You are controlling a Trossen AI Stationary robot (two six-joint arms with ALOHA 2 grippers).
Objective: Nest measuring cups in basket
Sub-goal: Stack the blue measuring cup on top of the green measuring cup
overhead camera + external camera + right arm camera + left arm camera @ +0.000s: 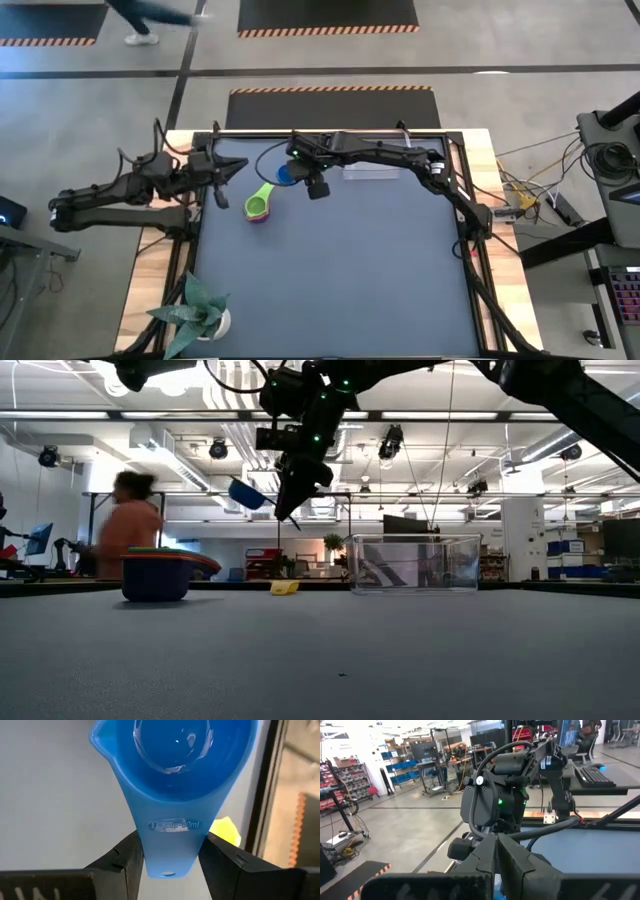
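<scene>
A blue measuring cup point(172, 780) hangs in the air above the table's far left part, with my right gripper point(170, 862) shut on its handle; the low view shows this cup point(246, 493) well above the mat. A nested stack of cups point(259, 205), green on top, sits on the mat near it. A yellow cup point(284, 588) lies on the mat at the far edge. The clear basket point(415, 563) stands on the mat at the far side. My left gripper point(236, 170) is shut and holds nothing, level at the far left. My right gripper pinches the blue cup's flat handle point(172, 847) between its two fingers, by the handle's two side edges near its free end. The fingers slant downward and stand crosswise to the handle. The bowl point(175, 750) sticks out sideways from the fingertips, tilted and lifted clear of the table.
A potted plant point(200, 310) stands at the near left corner. The table's raised dark frame point(455, 200) runs around the mat. A person point(130, 525) moves in the room behind the table. The near half of the mat is free.
</scene>
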